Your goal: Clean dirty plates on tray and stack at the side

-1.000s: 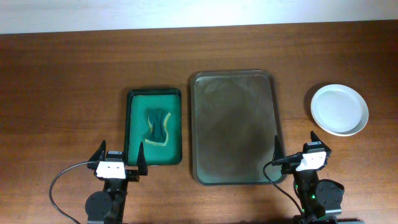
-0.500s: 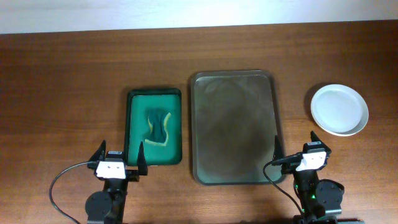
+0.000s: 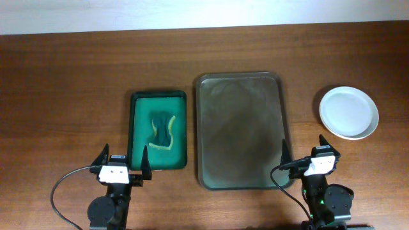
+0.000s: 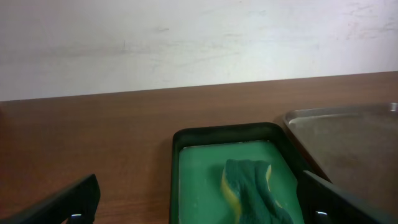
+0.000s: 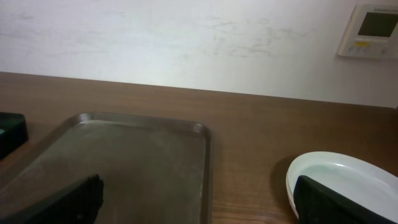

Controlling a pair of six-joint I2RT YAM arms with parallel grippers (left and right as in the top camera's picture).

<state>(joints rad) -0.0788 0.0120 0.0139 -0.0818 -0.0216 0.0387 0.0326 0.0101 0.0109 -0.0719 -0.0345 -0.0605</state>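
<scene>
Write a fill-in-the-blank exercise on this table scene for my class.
1. The large dark grey rectangular metal tray is ___.
2. The round white plate lies on the wooden table at the tray's ___ side.
3. The smaller rectangular tray holding the teal sponge is ___ in colour.
4. The left gripper and the right gripper both stand ___.

Missing words: empty; right; green; open.

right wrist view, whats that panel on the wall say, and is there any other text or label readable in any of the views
No text can be read in any view.
wall panel: a screen with small marks beneath it, too blurred to read.
tray, white plate, green tray, sponge: no print or label visible.
</scene>
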